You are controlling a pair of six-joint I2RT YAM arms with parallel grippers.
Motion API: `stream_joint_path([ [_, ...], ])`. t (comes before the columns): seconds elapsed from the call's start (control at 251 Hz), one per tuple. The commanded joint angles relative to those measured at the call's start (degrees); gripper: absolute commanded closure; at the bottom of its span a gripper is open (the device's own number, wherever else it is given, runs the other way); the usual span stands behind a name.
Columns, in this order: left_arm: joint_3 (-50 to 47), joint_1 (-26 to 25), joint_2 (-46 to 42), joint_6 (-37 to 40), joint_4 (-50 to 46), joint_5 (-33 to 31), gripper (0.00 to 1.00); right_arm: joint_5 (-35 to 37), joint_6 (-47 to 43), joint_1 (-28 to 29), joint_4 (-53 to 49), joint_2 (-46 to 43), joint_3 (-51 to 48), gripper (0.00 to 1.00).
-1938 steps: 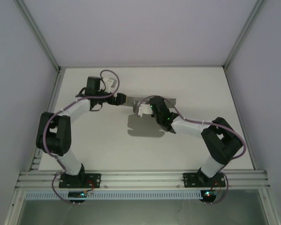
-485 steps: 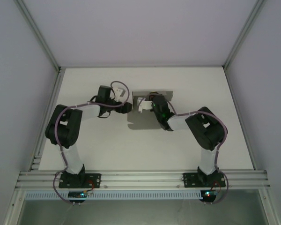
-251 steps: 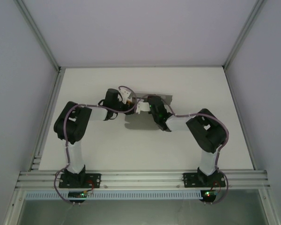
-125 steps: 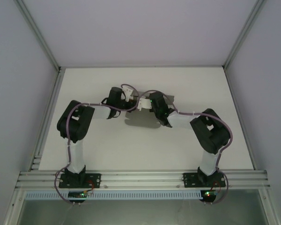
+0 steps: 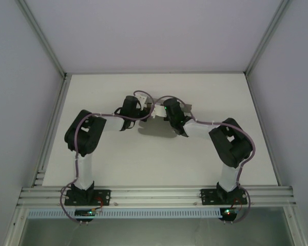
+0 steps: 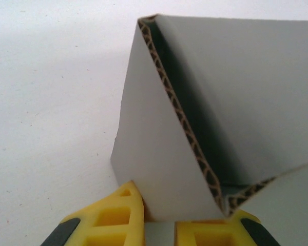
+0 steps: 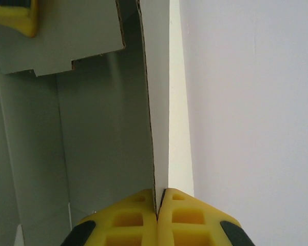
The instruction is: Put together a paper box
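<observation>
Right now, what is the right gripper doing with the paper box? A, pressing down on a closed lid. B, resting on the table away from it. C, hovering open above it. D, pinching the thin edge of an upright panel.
D: in the right wrist view the right gripper has its two yellow fingers closed together on the thin edge of an upright panel of the paper box.

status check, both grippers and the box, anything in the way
Left gripper shut on a paper box flap. Right gripper pinching an upright wall edge. Box partly folded. No obstruction seen.
</observation>
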Motion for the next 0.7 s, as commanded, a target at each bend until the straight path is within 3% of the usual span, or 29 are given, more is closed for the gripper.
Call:
stream_joint_path([
  [0.0,1.63,-0.09,-0.41,-1.28,8.06,-3.94,0.95,-10.59,3.96,1.72,-11.47,2.31,-1.13,1.00],
  [0.036,1.40,-0.09,-0.68,0.45,8.34,-2.54,0.85,-10.47,3.75,1.62,-11.47,2.53,-1.15,1.00],
  [0.084,1.01,-0.11,-0.95,2.64,8.94,-2.88,0.61,-10.55,3.43,1.44,-11.73,2.71,-0.92,1.00],
  [0.16,1.14,0.43,-1.35,4.79,8.38,-2.54,0.47,-11.68,3.42,1.17,-13.10,2.54,-0.32,1.00],
  [0.323,2.88,2.11,-1.65,6.41,4.65,2.68,0.42,-13.32,3.33,0.83,-15.17,2.36,0.69,1.00],
  [0.443,4.11,2.71,-1.25,7.62,3.00,1.85,0.34,-15.93,3.33,0.43,-18.17,2.37,1.88,1.00],
  [0.694,3.24,3.24,-0.63,9.53,6.23,19.17,0.35,-14.53,5.97,-1.32,-18.50,4.45,5.15,1.00],
])
